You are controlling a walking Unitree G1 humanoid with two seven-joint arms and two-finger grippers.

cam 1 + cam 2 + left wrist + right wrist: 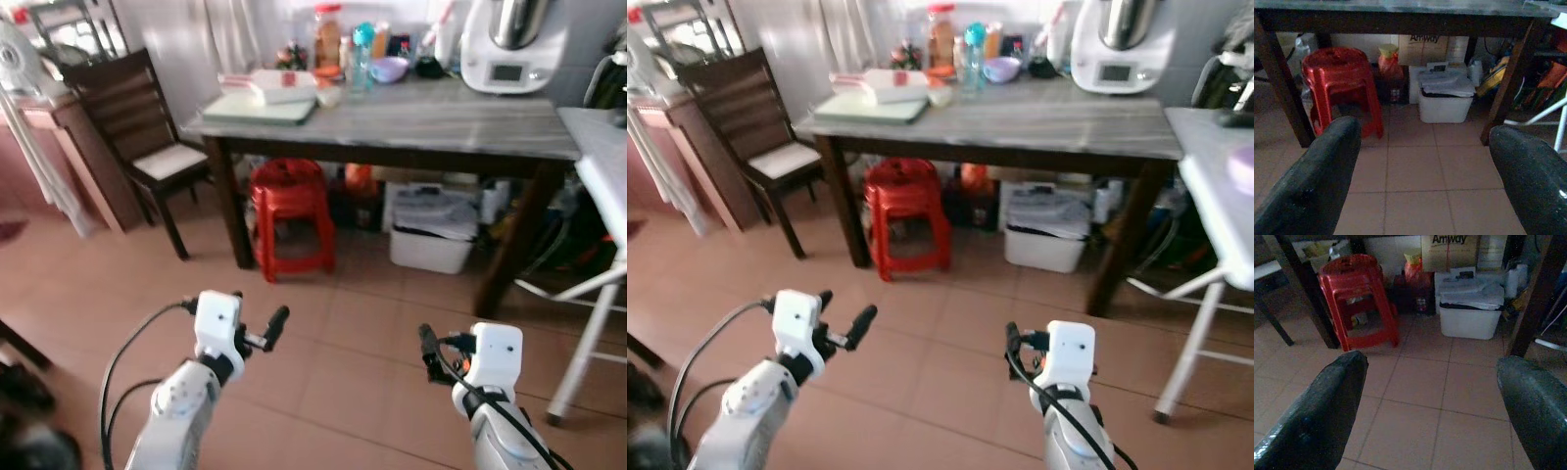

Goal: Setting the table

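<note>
Nearest the camera, the left gripper (257, 328) and the right gripper (427, 351) are held forward above the tiled floor (362, 343), each empty with its fingers spread wide, as both wrist views confirm. Beyond them stands a dark-legged table (441, 122) with a grey top; beneath it are a red plastic stool (289, 211), a white lidded bin (431, 235) and a cardboard box (1422, 49). A dark wooden chair (137, 117) stands at the table's left end, and the corner of a white folding table (602, 166) enters at right. On the far part of the tabletop lie the likely items for setting: a pale green mat or board (260, 110) carrying a flat white stack (284, 86), with a small cup (329, 95), a blue-capped bottle (361, 57), a lilac bowl (390, 69) and a white kitchen appliance (511, 44) beyond. The bowl and cup are probably light, rigid, smooth and breakable; a pinch across the rim seems the surest hold. The mat appears thin and should be lifted at an overhanging edge.
</note>
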